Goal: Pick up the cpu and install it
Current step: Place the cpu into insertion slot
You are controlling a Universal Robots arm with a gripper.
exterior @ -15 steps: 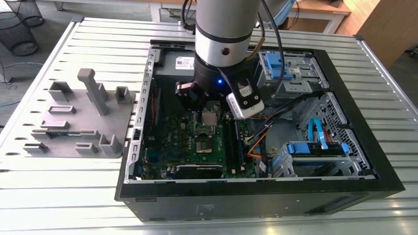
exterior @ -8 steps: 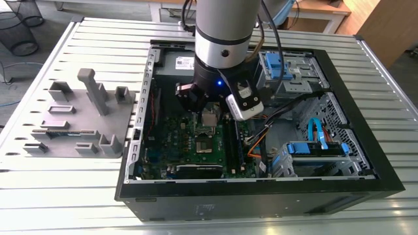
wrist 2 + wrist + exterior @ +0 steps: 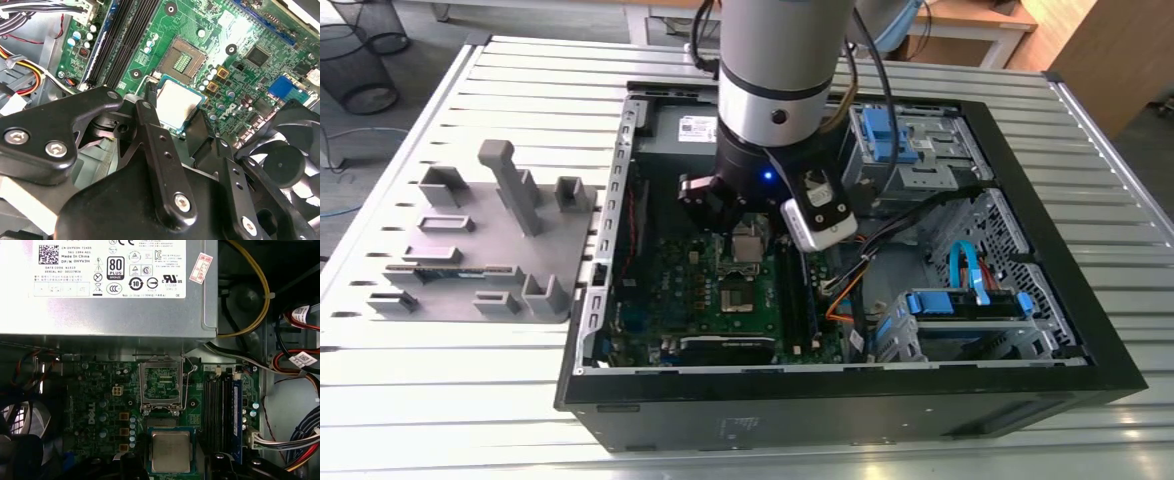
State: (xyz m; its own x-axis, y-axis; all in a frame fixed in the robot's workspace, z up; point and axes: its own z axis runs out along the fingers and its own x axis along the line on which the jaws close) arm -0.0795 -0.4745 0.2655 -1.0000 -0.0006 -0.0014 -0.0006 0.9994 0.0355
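Second wrist view: gripper (image 3: pixel 175 107) is clamped on the cpu (image 3: pixel 178 101), a black finger (image 3: pixel 148 107) pressed to each side. The chip sits silver side up, just above the green motherboard (image 3: pixel 240 30) and right beside the bare socket (image 3: pixel 182 60). Exterior view: the arm reaches down into the open computer case (image 3: pixel 854 405). First wrist view: the cpu (image 3: pixel 171 451) is near the socket (image 3: pixel 161 382), below the power supply (image 3: pixel 110 310).

The cpu (image 3: pixel 171 451) shows a dull silver top with a teal-green rim; the motherboard (image 3: pixel 100 385) is green. Memory sticks (image 3: pixel 215 400) are black; the power supply (image 3: pixel 125 315) is grey with a white, black-printed label (image 3: pixel 107 267). Drive brackets (image 3: pixel 894 130) are blue, the case (image 3: pixel 854 400) black, the ribbed table (image 3: pixel 454 400) silver-grey.
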